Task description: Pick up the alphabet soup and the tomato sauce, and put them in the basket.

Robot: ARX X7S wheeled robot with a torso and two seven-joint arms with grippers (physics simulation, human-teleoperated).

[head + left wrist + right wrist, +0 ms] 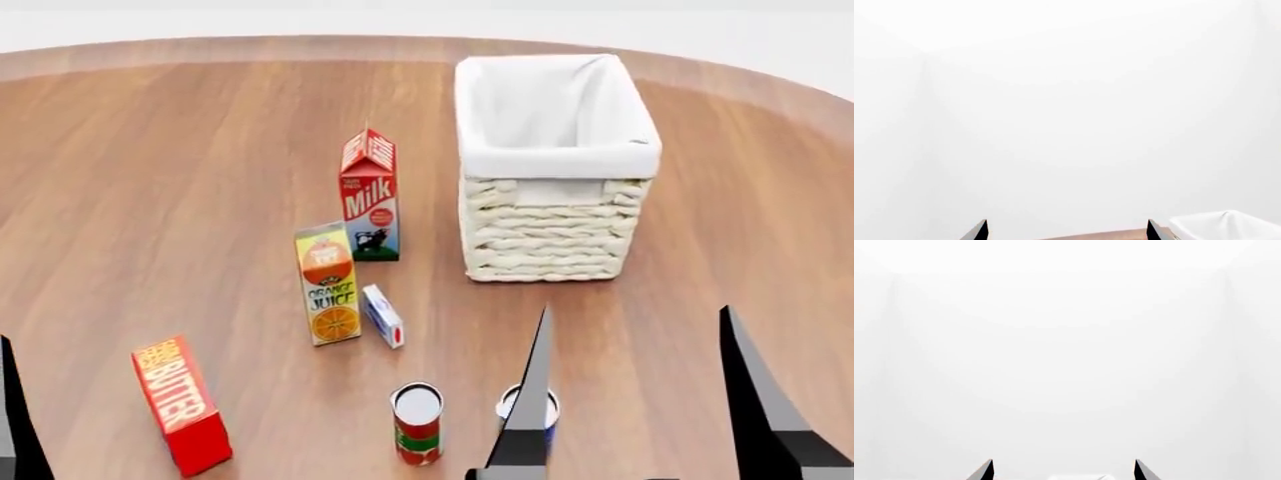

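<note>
The tomato sauce (416, 426), a red-and-green can with a silver top, stands upright near the table's front. The alphabet soup (507, 403) stands just to its right, mostly hidden behind my right gripper's left finger (534, 400). The basket (554, 215), cream wicker with a white lining, stands further back and holds nothing. My right gripper (635, 315) is open and empty, raised above the front right of the table; the right wrist view (1063, 464) shows its tips wide apart. My left gripper (1067, 225) is open and empty; only one of its fingers (11, 410) shows in the head view.
A milk carton (370, 195), an orange juice carton (328, 284) and a small white-blue box (383, 316) stand left of the basket. A red butter box (180, 403) stands at front left. The round wooden table (174, 180) curves away at the back.
</note>
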